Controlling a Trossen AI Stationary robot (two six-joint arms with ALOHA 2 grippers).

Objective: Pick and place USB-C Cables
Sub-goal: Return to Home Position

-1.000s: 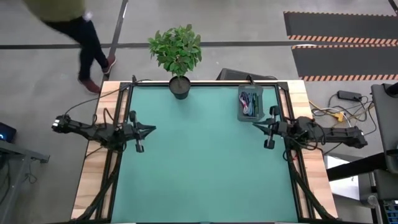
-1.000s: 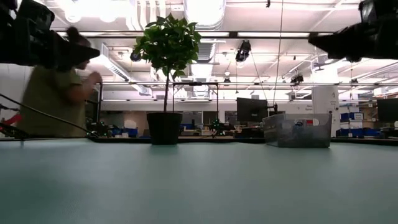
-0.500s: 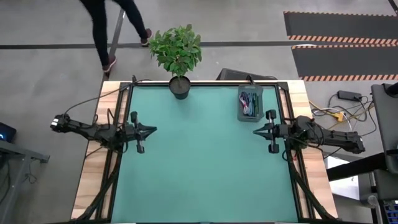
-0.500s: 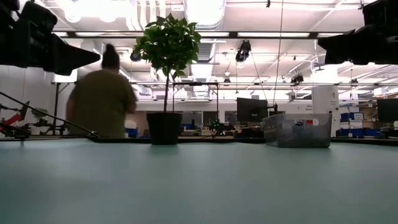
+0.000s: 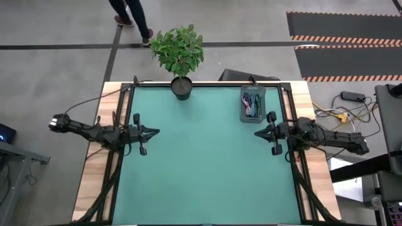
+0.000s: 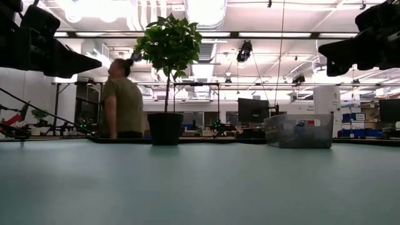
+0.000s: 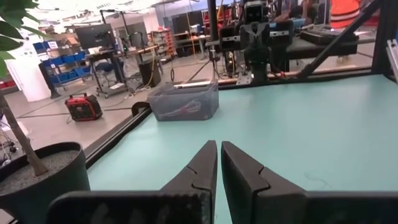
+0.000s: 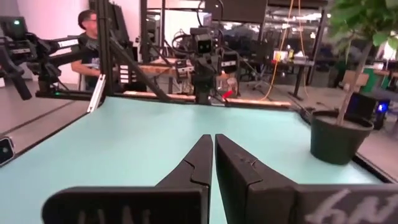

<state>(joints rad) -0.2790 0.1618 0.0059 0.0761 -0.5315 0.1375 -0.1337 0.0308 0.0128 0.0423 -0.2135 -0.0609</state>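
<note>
At the left edge of the high view my left arm lies over the wooden border of the flat teal desk (image 5: 207, 169). My left hand (image 5: 154, 132) is just inside the left side of the desk and points to the centre of the frame. It is above the surface and does not touch it. In the left wrist view its two dark fingers (image 7: 202, 163) are drawn together with only a thin slit between them, and they hold nothing.

In the upper left of the high view, the legs of a person in dark trousers (image 5: 129, 14) are on the grey floor beyond the desk.

At the upper centre, a small leafy green plant (image 5: 178, 49) stands upright in a round black pot (image 5: 181, 89) on the far edge of the desk.

More to the right, in the upper right part of the desk, stands a rectangular clear grey plastic bin (image 5: 242, 105). The thin coloured USB-C cables (image 5: 252, 104) lie inside it, with green, purple and pale strands mixed. I cannot separate every bundle.

Just below the bin, at the right side of the desk, my right hand (image 5: 257, 133) points toward the centre. It is apart from the bin, narrow like the other, and holds nothing.
</note>
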